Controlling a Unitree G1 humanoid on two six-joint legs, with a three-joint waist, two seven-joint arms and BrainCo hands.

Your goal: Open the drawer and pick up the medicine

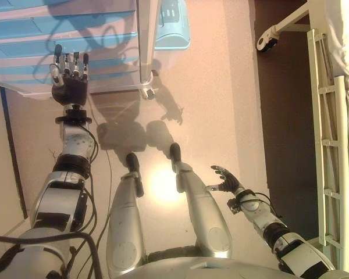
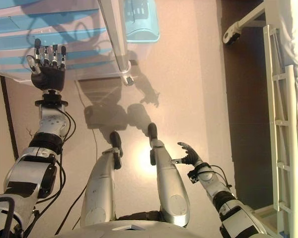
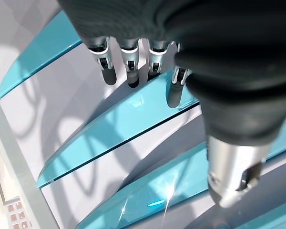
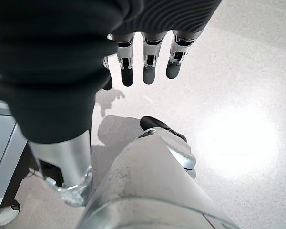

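While our left hand held straight fingers before the blue drawer cabinet, our right hand hung relaxed beside a white bed frame.

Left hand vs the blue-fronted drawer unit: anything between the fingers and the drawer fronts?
Nothing. In the left wrist view, the left hand has straight fingers over the white drawer unit with blue fronts, with no object between.

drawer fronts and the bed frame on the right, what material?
Drawer fronts: likely glossy plastic, teal and white, with sharp glints and crisp reflections. Bed frame: probably painted white metal tubing, thin straight rails; the finish looks matte. Left hand hovers open at the drawers.
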